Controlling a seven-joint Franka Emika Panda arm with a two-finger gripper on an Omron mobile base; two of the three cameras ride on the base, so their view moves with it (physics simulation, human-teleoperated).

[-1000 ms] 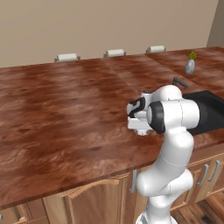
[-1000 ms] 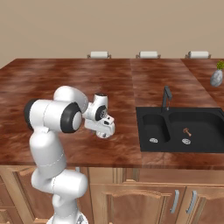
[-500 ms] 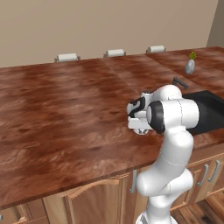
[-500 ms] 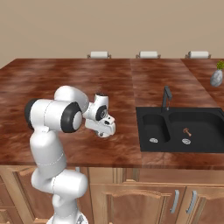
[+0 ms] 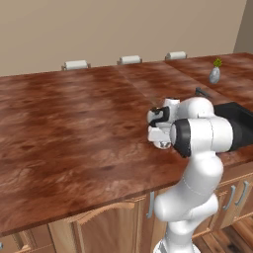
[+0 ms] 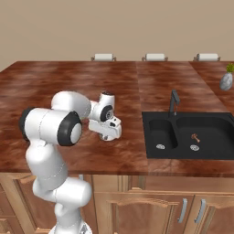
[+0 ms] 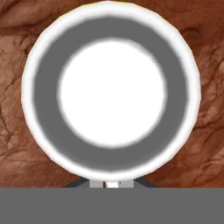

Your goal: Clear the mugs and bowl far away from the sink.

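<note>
- Hand view first: we look straight down into a round white vessel (image 7: 111,94), white floor, grey inner wall, white rim, with brown wood grain all around it.
- It looks like a mug; a bit of white handle shows between the fingers.
- At the bottom edge, the gripper (image 7: 112,183) meets the near rim, its dark tips just peeking out on either side.
- Jaws are closed on the handle, just outside that rim, gripping the vessel.
- Left base view: the hand points down over the counter (image 5: 74,128), near its front edge, and a small pale round shape shows just under it, touching the wood or nearly so.
- Right base view: same pale shape beneath the hand (image 6: 108,128), left of the sink (image 6: 192,135), apart from it.
- Sink is black, two basins, with a slim dark faucet (image 6: 173,102) at its back edge.
- Far right on the counter, a small grey vase (image 6: 226,81) with a green sprig stands well away from the hand.
</note>
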